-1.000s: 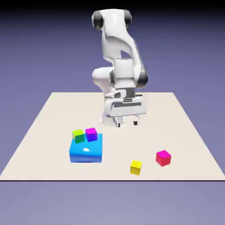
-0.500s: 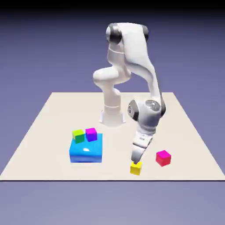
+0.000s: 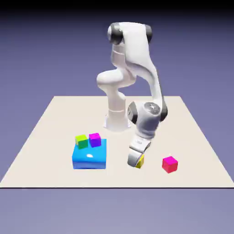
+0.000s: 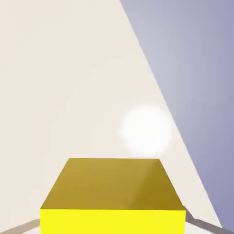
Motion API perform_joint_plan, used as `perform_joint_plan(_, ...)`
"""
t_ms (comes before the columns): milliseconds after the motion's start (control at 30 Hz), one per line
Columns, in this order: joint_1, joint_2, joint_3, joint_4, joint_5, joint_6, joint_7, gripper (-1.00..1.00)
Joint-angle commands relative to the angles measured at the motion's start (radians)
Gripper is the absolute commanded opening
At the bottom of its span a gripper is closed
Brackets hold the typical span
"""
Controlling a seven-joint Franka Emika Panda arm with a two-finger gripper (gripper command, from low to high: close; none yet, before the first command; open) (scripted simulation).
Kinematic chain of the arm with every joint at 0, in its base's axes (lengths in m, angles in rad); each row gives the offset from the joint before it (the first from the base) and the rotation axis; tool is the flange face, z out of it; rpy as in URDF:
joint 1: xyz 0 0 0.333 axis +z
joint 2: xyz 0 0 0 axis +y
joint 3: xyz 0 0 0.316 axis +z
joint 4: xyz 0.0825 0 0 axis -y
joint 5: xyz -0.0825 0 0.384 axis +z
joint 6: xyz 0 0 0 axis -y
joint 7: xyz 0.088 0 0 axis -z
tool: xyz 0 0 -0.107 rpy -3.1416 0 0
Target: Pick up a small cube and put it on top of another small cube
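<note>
Blue block (image 3: 89, 156): on the bench (image 3: 41, 137), to the left of the tool in the exterior view
Green cube (image 3: 82, 141) and purple cube (image 3: 95, 139): side by side on the blue block
Tool (image 3: 135, 161): closed tight on the yellow cube (image 4: 113, 196)
Pink cube (image 3: 169, 164): just right of the tool

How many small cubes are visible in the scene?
4: small green cube and small magenta-purple cube on the large blue block; small yellow cube in the gripper; small pink-red cube on the table.
</note>
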Motion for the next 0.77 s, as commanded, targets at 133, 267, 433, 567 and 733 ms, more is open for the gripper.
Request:
perform_joint_plan(133, -0.174, -0.181, -0.048, -0.086, -0.038, -0.104, 0.175, -1.00)
perform_joint_plan(267, -0.314, -0.326, -0.087, -0.156, -0.067, -0.188, 0.314, -1.00)
perform_joint_plan(433, -0.432, -0.449, -0.119, -0.214, -0.091, -0.259, 0.431, -1.00)
perform_joint_plan(567, -0.436, -0.332, -0.132, -0.276, -0.065, -0.086, 0.406, -1.00)
perform_joint_plan(733, -0.436, -0.330, -0.133, -0.277, -0.064, -0.082, 0.405, 1.00)
